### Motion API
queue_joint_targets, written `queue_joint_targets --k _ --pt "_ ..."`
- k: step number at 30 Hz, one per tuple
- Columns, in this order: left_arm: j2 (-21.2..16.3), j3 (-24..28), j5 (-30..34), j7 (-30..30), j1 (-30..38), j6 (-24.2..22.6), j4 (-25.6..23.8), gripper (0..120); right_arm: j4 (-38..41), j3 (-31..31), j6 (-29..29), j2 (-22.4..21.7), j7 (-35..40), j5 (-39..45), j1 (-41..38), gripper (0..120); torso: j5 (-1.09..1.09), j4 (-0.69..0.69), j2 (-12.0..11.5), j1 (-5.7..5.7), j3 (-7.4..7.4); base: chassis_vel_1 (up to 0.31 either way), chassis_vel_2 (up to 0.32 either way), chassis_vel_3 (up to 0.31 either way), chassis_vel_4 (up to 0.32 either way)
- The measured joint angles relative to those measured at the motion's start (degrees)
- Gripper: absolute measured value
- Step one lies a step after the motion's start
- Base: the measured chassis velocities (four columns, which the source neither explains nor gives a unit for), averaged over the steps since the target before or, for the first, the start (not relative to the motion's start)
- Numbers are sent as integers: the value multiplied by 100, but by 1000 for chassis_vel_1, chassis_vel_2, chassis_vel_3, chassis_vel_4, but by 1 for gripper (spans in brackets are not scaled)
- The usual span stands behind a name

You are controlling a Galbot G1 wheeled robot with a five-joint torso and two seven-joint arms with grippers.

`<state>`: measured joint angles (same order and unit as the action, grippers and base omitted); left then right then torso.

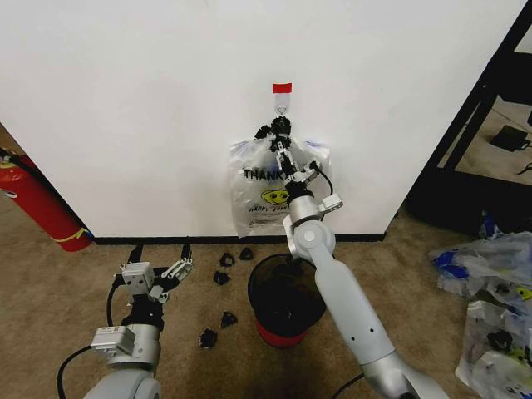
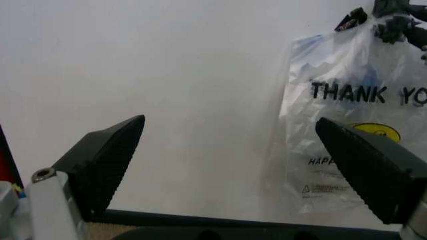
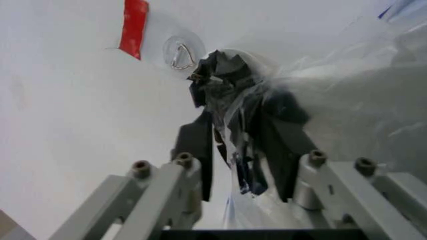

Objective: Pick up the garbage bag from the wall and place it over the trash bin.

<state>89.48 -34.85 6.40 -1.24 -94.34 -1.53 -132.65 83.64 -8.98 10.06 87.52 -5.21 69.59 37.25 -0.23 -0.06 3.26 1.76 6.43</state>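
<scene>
The garbage bag [image 1: 268,193] hangs flat against the wall [image 1: 150,100], its gathered handles bunched right up under the small metal hook [image 1: 283,104] and the red tape strip [image 1: 283,87]. "THANK" and the yellow smiley face front the camera. The right hand [image 1: 280,133] is up there at the bag's top, just below the hook, and the right wrist view shows its two dark fingers [image 3: 197,150] still closing around the twisted plastic of the handles: it does not grip the garbage bag yet. The right arm reaches up from low right, crossing in front of the bag's right half.

Below, on the carpet, the trash bin [image 1: 287,303] stands near the wall, directly under the bag, partly covered by that arm. Small black clips [image 1: 223,278] lie scattered around its left side.

The left hand [image 1: 160,259] hovers low on the left, well apart from bag and bin, fingers spread wide, holding nothing. A red fire extinguisher [image 1: 37,204] leans at far left; more bags [image 1: 490,283] lie heaped at right.
</scene>
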Motion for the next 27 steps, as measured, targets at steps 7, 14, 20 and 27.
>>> queue_joint_targets --k 7,14,20,27 --pt "-3 11 2 9 4 9 12 100 30 18 -5 -44 -21 -45 62 0 0 0 0 0 0 0 0 0 0" --pt "-3 19 2 28 -28 65 10 100 184 49 -6 -120 -49 -128 197 0 0 1 0 0 0 0 0 0 0" --pt "37 65 3 56 -28 97 10 100 477 113 -6 -371 -93 -341 660 0 1 -1 1 0 0 0 0 0 0" --pt "130 200 -17 65 3 97 18 100 985 -21 -7 -635 -147 -541 1621 0 0 0 2 -1 -1 0 0 0 0"
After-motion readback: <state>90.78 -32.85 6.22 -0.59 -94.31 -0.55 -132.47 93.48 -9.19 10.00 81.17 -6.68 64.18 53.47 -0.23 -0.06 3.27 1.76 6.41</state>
